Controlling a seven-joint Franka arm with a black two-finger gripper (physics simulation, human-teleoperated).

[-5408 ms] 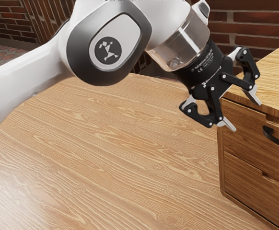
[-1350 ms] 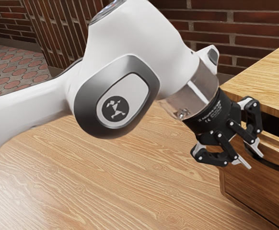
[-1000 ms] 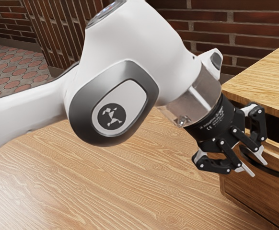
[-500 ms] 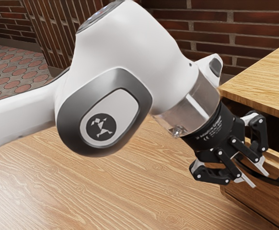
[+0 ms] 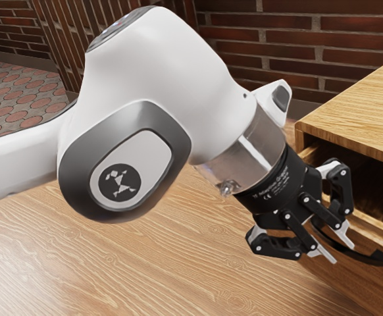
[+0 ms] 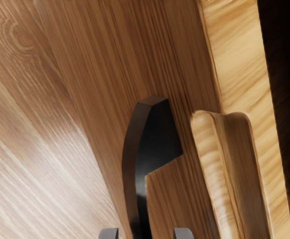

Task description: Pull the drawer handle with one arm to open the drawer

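Observation:
The wooden cabinet [image 5: 359, 118] stands at the exterior view's right, its top drawer [image 5: 374, 228] pulled partway out with a dark gap under the cabinet top. A black curved handle [image 5: 366, 255] runs across the drawer front. My gripper [image 5: 336, 247] is open, one finger on each side of that handle, hooked behind it. In the wrist view the handle [image 6: 144, 164] rises off the drawer front [image 6: 80, 94] and passes between my fingertips [image 6: 109, 232], with space left on both sides.
A wooden tabletop [image 5: 112, 270] spreads below and to the exterior view's left of the arm. A brick wall [image 5: 310, 39] stands behind the cabinet. The lower part of the cabinet front lies in shadow under my hand.
My hand has moved down and toward the exterior view's left with the handle between its fingers. The drawer has slid out with it, and the gap under the cabinet top has widened.

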